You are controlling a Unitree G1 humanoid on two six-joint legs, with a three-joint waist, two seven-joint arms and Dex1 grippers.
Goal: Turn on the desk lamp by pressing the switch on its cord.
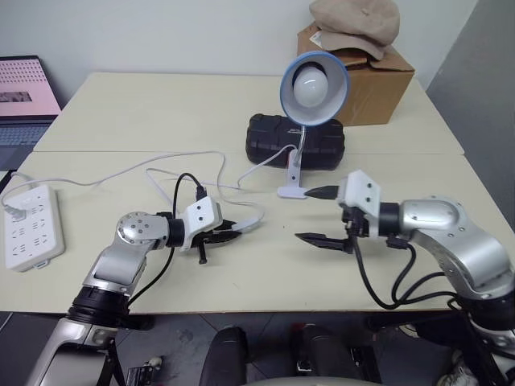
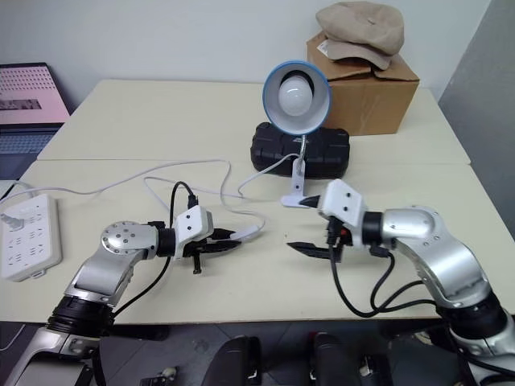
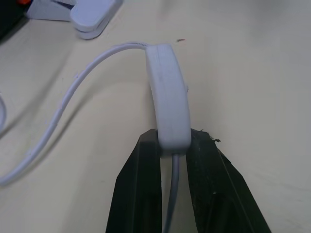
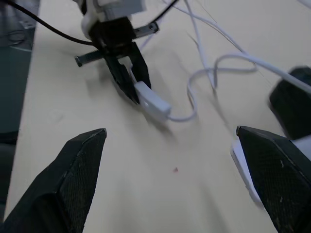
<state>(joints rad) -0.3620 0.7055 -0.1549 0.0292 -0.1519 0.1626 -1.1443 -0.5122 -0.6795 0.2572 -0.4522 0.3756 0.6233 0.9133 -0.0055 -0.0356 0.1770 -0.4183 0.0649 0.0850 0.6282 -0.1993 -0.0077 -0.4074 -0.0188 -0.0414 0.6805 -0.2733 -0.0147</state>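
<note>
1. Eye views: one desk lamp (image 1: 314, 78) near the middle of the cream surface (image 1: 161, 112), one power strip (image 1: 30, 225) at the left edge, one box (image 1: 378, 80) at the far right corner.
2. Left wrist view: left end effector (image 3: 173, 145) clamped on the one switch (image 3: 168, 99) of the cord (image 3: 63, 107).
3. Right wrist view: right end effector (image 4: 180, 155) wide apart, holding nothing.

Left gripper (image 1: 227, 233) fingers (image 3: 141, 194) are pinched together; right gripper (image 1: 320, 215) fingers (image 4: 80, 179) spread wide, pointing leftward.

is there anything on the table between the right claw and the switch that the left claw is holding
Nothing visible. The left claw is shut on one end of the switch, and the open right claw faces it across a bare stretch of table. The cord loops off to the side, not across that gap.
</note>
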